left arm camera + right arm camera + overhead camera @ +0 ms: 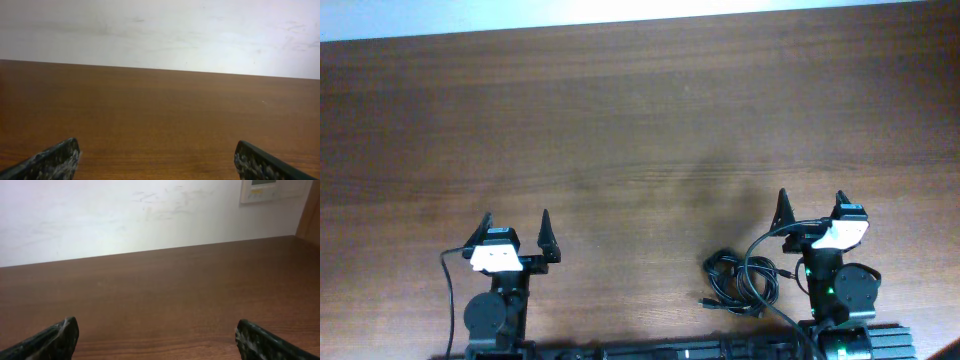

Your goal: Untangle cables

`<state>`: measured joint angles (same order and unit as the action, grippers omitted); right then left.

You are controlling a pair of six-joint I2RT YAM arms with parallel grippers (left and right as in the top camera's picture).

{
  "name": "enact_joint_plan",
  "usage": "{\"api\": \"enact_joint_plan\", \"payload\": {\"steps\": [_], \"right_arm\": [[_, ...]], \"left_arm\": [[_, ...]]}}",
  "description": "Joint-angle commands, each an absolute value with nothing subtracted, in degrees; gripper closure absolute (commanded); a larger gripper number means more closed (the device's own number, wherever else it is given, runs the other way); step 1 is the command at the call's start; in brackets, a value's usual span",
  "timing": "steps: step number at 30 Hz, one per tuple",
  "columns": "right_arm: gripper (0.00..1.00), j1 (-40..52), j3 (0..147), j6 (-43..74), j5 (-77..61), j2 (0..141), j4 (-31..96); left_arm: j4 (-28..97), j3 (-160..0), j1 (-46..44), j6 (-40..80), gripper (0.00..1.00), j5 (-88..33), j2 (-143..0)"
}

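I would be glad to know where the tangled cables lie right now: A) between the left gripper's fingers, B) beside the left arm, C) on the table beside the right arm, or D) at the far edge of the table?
C: the overhead view shows the cables looped on the table right beside the right arm.

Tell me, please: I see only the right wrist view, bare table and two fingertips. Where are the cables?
Observer: The cables lie in one tangled bundle behind the right gripper, close beside the right arm, on its left side.
Operator: Does the left gripper touch them?
Observer: No. The left gripper is open and well apart from the bundle.
Operator: Is any end free?
Observer: One end pokes out at the bundle's left side.
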<state>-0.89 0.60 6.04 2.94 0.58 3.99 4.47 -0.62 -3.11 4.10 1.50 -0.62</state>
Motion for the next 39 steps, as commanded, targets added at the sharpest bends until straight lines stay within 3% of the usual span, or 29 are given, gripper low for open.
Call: {"api": "enact_joint_plan", "payload": {"steps": [1, 31, 39], "right_arm": [[0.01, -1.2, 0.3, 6.4, 2.8, 0.3, 4.4], [0.01, -1.3, 0.3, 6.4, 2.8, 0.3, 4.4], [0.01, -1.3, 0.3, 6.4, 2.8, 0.3, 4.4]], "left_arm": [[4.8, -0.5, -3.2, 3.2, 0.01, 0.4, -0.4], [4.8, -0.6, -3.2, 3.2, 0.01, 1.9, -0.3], [20.0, -16.5, -3.2, 0.6, 0.01, 1.9, -1.7]]}}
